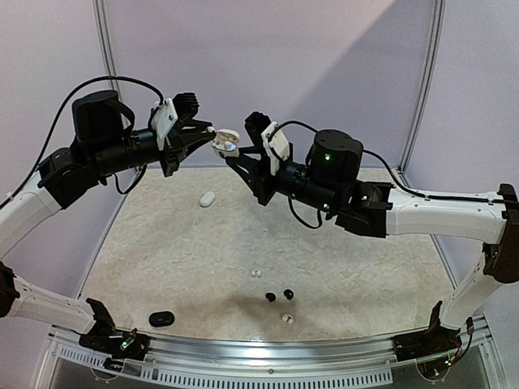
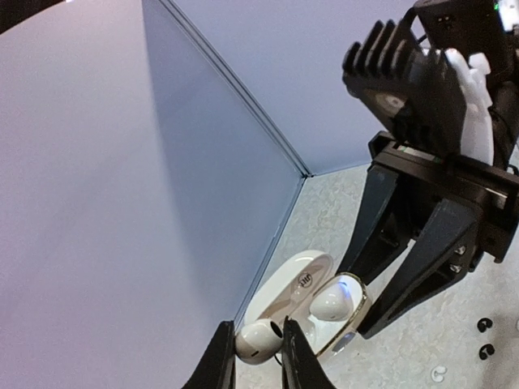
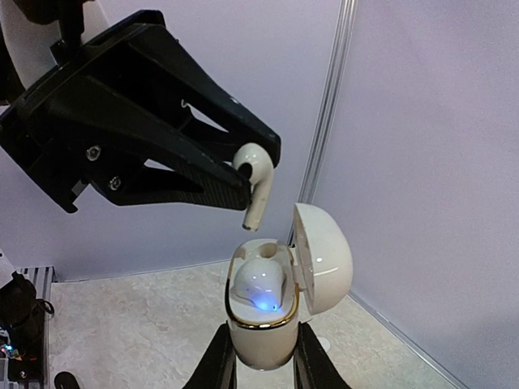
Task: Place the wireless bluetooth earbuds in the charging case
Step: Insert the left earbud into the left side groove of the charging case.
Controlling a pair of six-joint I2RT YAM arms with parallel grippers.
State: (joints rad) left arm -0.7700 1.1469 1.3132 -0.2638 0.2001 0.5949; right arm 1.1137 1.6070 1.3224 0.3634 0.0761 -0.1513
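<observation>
Both arms up in the air, and we see them meeting at upper centre of top view. left gripper [image 1: 207, 134] pinching white stemmed earbud [image 3: 255, 182], stem pointing down, just above charging case [image 3: 259, 336]. right gripper [image 3: 261, 361] clamped on case body from both sides, lid [image 3: 324, 259] flipped open to right of frame. seated bud [image 3: 259, 284] already inside, blue light glowing at it. Lower on table [image 1: 186, 251] we count two black buds [image 1: 288, 293], few white buds [image 1: 256, 273], closed white case [image 1: 208, 198] and black case [image 1: 162, 318].

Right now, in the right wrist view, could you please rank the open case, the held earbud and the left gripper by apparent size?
1. left gripper, by far the largest.
2. open case.
3. earbud, pinched just above the case.
</observation>
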